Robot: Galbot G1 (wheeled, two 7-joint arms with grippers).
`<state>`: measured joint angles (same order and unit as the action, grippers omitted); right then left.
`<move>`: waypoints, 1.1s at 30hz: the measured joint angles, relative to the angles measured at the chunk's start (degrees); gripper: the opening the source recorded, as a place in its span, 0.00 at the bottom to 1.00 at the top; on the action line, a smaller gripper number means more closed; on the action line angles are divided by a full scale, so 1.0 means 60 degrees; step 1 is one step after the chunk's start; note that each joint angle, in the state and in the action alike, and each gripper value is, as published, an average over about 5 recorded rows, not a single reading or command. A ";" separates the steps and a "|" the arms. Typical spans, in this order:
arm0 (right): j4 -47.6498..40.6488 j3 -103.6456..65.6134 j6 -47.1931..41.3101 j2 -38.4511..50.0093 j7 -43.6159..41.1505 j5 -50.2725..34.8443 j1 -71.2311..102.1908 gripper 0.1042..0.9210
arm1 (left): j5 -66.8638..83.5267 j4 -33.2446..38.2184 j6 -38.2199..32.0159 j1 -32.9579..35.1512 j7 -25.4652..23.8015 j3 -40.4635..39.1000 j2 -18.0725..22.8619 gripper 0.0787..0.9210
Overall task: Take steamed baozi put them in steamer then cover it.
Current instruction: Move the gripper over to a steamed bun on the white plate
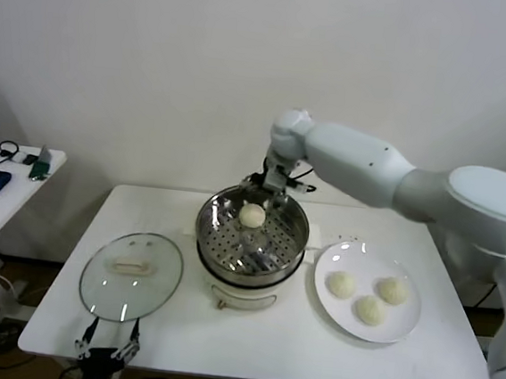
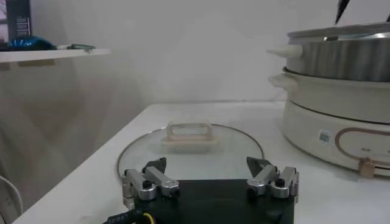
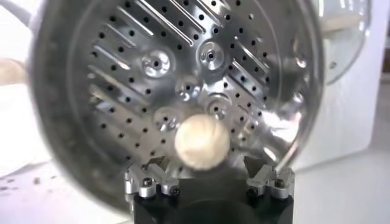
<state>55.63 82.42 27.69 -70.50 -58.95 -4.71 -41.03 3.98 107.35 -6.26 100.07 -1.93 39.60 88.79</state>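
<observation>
Left gripper [image 1: 108, 348] idle at near bench [image 1: 265, 343] edge, fingers wide, empty; cover [image 1: 131, 275] just beyond. Three baozi [image 1: 369, 308] on plate [image 1: 329, 255], right of steamer [image 1: 250, 243]. Right gripper [image 3: 209, 176] above steamer's far side, fingers spread, released bun [image 1: 251, 214] below; plate is nearer the right arm.

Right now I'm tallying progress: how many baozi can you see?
4: one baozi on the perforated tray inside the steamer, and three baozi on the white plate. None seems hidden.
</observation>
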 measured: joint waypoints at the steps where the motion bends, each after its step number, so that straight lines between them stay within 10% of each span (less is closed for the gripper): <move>1: 0.0119 0.0270 -0.0247 0.0244 -0.0076 -0.0355 -0.0220 0.88 | 0.0000 0.0000 -0.0003 0.0003 0.0000 -0.0001 0.0000 0.88; 17: 0.3105 0.3244 -0.5116 0.4047 0.0843 -0.3945 -0.0983 0.88 | 0.0031 0.0075 -0.0063 -0.0048 0.0000 0.0045 0.0016 0.88; 33: 0.3055 0.2065 -0.7023 0.4416 0.1716 -0.3970 0.1529 0.88 | 0.0006 0.0130 -0.0227 0.0178 0.0077 0.0124 0.0110 0.88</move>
<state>73.96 94.81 -14.45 -44.01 -48.65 -28.53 -31.86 4.02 108.12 -7.62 101.14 -1.46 40.35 89.45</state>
